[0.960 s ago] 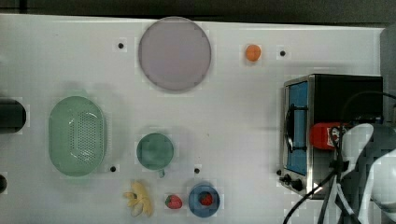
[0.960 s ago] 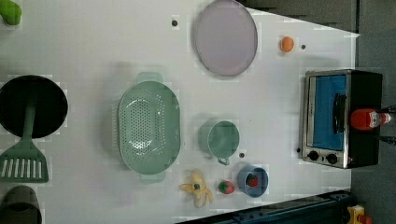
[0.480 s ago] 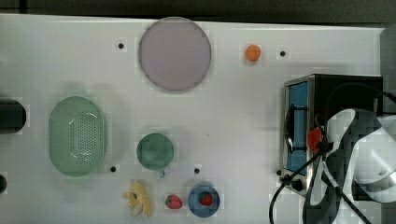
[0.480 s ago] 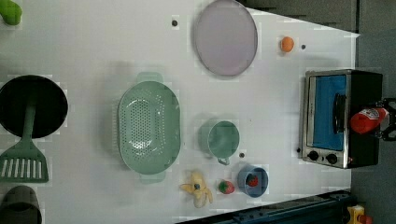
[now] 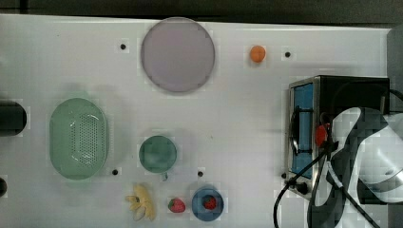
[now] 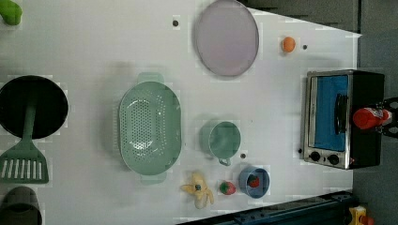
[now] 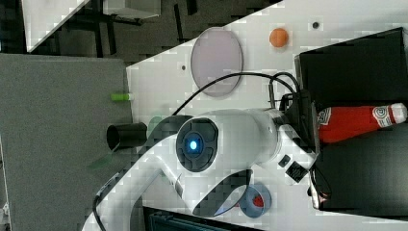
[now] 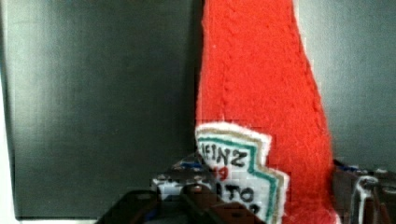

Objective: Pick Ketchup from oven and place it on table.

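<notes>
The ketchup, a red bottle with a white cap, lies on its side on top of the black oven. My gripper is at the bottle's base end. In the wrist view the ketchup fills the gap between the dark fingers, which press against both of its sides, so my gripper is shut on it. From the top view my white arm covers most of the ketchup over the oven. The left view has the ketchup on the oven at the right end of the white table.
On the table are a purple plate, an orange, a green colander, a teal cup, a banana, a strawberry and a blue bowl. A black cable hangs by the oven's front.
My arm has come in over the oven and covers most of the ketchup in the top view. The jaws have narrowed onto the bottle, which has shifted slightly in the left view.
</notes>
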Controlling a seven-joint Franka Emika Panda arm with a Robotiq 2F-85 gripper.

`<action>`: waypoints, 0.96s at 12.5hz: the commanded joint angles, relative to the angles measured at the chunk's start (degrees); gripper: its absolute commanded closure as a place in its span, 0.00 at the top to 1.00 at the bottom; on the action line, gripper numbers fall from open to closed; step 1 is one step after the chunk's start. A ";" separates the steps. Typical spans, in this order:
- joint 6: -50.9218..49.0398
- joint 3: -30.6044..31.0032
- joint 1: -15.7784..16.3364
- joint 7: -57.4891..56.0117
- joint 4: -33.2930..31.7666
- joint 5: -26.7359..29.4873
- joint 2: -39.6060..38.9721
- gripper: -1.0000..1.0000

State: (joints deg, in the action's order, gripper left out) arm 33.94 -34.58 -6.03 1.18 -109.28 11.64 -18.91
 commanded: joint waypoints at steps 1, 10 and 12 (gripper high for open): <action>-0.90 -0.21 0.35 2.51 2.47 -1.28 2.73 0.64; -22.87 7.99 9.03 -5.50 15.09 -7.77 12.83 0.64; -22.92 11.95 10.29 -5.96 14.83 -7.77 13.56 0.64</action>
State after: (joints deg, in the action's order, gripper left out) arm 12.40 -24.75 0.71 -1.96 -95.68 3.43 -1.52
